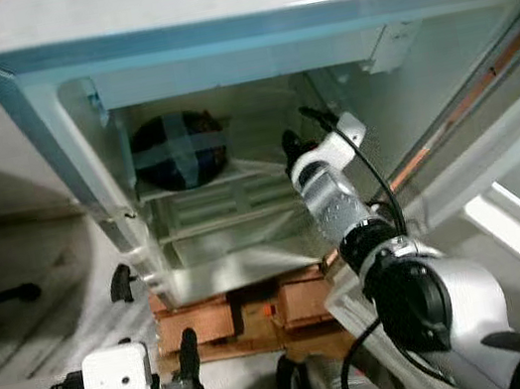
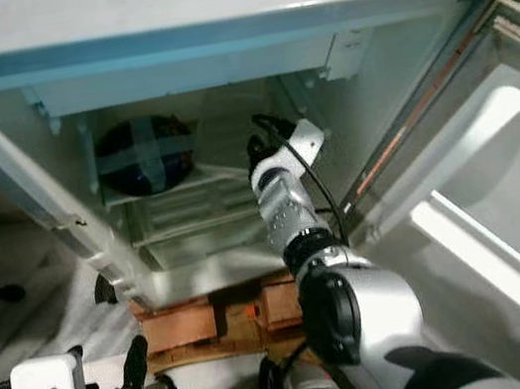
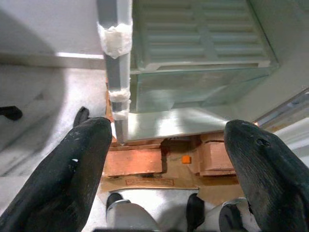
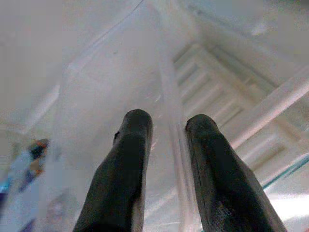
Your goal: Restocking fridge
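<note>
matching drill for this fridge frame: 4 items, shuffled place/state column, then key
Items:
1. dark round bundle crossed with light-blue tape
2. right gripper
3. left gripper
4. orange-brown wooden pallet

Places/states:
A. under the fridge
B. low outside the fridge, fingers spread wide
C. on the upper fridge shelf, at the back
D. reached inside the fridge, fingers nearly together, holding the edge of a clear plastic bin

Pairs: 1-C, 2-D, 3-B, 4-A

This looks like a home kitchen corner. A small pale-blue fridge [image 1: 241, 27] stands open on wooden blocks [image 1: 247, 318], its door [image 2: 485, 215] swung out to the right. The floor [image 1: 26, 296] to the left is pale, perhaps tiled, though it is blurred.
</note>
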Available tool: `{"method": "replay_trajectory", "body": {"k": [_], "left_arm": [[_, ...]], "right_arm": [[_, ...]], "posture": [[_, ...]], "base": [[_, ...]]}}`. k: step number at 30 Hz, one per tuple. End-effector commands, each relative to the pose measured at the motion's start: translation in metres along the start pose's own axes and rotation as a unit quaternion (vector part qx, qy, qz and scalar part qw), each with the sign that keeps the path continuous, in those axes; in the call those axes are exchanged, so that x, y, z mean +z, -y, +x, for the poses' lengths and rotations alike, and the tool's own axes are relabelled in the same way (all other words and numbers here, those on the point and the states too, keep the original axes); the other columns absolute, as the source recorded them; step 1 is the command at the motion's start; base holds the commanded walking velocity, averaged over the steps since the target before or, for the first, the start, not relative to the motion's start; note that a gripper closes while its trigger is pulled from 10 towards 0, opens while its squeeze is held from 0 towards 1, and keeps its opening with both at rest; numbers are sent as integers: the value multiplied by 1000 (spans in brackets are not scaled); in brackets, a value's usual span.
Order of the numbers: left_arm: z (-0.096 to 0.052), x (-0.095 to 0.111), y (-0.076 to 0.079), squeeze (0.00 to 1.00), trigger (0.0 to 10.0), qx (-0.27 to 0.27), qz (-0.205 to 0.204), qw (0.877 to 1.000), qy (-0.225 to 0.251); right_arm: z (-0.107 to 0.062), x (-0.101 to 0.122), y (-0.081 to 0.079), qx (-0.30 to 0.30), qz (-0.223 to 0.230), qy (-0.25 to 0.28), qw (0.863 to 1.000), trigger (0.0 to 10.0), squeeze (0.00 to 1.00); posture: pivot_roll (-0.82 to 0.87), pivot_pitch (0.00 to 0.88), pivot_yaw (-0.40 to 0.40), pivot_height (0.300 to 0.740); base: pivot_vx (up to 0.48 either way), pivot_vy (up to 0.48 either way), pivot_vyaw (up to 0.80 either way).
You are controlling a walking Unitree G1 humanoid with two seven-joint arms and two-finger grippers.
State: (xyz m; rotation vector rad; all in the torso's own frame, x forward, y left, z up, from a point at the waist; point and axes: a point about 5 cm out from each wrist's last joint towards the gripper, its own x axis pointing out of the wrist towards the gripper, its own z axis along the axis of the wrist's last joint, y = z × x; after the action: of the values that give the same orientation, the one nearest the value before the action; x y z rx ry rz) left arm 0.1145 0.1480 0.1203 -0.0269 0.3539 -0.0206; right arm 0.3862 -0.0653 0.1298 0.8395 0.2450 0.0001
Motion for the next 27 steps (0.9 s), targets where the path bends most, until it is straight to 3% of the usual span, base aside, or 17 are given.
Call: {"method": "replay_trajectory", "body": {"k": [1,17,23,24,27], "left_arm": [[-1,-2,2,0,10000,4,-3,1000,-9],[22,-2,1,0,10000,16,-11,1000,14],[37,2,0,0,10000,18,-8,999,31],[40,2,0,0,10000,20,-8,999,35],[48,5,-1,0,10000,19,-6,999,44]], "right_arm": [[0,-9,-4,14,16,-29,999,10000,1000],[6,29,-29,116,-27,12,993,10000,1000],[7,39,-19,114,-154,21,981,10000,1000],[6,43,-15,111,-191,27,975,10000,1000],[6,48,-11,114,-247,37,962,10000,1000]], "posture": [[355,297,-185,740],[320,235,-203,740],[300,199,-204,740],[296,192,-203,740],[285,173,-200,740]], "base": [[0,0,0],[0,0,0],[0,0,0],[0,0,0],[0,0,0]]}}
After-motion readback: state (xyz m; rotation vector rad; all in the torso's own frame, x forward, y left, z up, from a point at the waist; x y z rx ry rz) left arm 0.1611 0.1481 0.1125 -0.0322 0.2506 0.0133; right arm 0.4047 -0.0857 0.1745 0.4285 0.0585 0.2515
